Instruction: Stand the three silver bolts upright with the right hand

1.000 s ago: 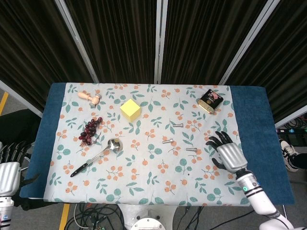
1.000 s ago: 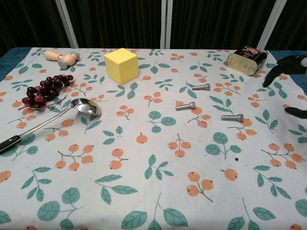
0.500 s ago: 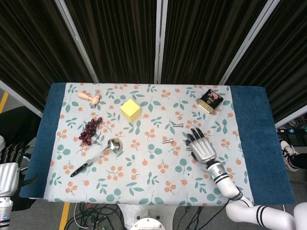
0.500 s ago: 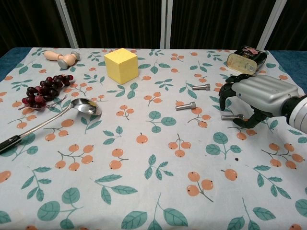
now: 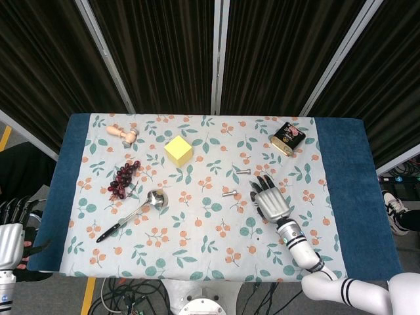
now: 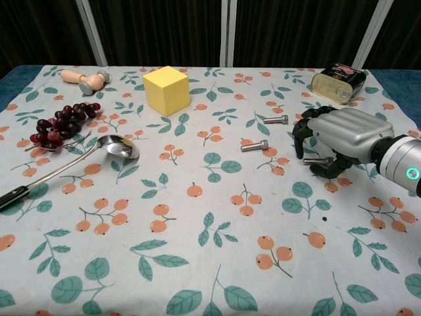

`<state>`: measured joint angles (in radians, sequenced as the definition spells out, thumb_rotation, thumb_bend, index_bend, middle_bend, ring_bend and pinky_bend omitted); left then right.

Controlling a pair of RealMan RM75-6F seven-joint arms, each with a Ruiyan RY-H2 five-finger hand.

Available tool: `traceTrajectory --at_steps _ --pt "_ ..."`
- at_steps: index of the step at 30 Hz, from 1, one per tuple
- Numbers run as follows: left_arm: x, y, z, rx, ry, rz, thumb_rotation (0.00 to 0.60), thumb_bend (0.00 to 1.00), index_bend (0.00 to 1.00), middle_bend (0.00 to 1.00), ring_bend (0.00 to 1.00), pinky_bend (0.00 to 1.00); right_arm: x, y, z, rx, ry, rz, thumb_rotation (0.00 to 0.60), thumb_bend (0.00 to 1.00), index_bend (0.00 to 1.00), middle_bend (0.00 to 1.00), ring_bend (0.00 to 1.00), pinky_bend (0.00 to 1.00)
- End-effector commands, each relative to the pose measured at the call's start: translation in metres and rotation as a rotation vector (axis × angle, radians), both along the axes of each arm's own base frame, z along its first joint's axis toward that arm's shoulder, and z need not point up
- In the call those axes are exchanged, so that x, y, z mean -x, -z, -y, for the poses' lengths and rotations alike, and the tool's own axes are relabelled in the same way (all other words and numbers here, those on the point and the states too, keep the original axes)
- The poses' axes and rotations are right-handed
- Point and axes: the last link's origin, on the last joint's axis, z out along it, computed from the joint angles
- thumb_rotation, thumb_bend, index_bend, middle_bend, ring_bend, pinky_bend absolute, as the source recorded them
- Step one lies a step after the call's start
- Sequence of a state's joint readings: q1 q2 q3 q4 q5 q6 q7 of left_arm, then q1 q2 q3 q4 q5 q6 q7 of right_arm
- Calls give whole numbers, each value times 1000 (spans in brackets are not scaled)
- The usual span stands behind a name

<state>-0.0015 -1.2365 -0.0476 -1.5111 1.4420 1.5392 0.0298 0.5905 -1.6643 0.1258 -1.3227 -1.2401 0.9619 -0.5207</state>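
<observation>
- The blue-edged table with a white leaf-and-berry printed cloth [image 6: 197, 263] carries all the work; we treat the cloth as a soft, slightly uneven base on which a stood bolt can tip.
- The right hand, a silver metal robot hand with black fingers [image 6: 339, 141], hovers low at the right of the cloth, fingers curled down around the nearest bolt. We cannot tell from either view whether the fingertips already touch it.
- The left hand [image 5: 8, 239] sits off the near-left table edge, holding nothing, fingers apart.
- The yellow cube [image 6: 166, 89], the bunch of dark red grapes [image 6: 60, 122], the steel ladle with a black handle [image 6: 79, 161], the gold tin [image 6: 337, 81] and the wooden stamp [image 6: 84, 78] lie well apart from the bolts; we ignore them.
- All three silver bolts lie flat. The near-right bolt [image 6: 318, 160] lies under the right hand's fingers, the middle bolt [image 6: 254, 145] to its left, and the far bolt [image 6: 275, 120] beyond both.
- We judge the step in hand to be the first pick. We pinch the near-right bolt at its shank close to the head, lift it clear, rotate it vertical, and set it down on the wider head end.
- We let go only once it rests squarely, then withdraw straight upward so no finger brushes it.
</observation>
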Motion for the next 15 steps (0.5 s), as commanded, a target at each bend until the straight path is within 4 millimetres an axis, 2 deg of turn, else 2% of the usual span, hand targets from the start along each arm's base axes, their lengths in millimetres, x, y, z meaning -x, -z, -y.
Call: traceTrajectory --at_steps 1,15 --pt "1 0 0 1 -2 2 600 14 147 67 0 0 0 1 0 1 3 6 600 313 447 186 0 0" --pt "3 1 1 0 -5 5 600 14 147 67 0 0 3 1 1 18 31 56 600 348 545 228 0 0"
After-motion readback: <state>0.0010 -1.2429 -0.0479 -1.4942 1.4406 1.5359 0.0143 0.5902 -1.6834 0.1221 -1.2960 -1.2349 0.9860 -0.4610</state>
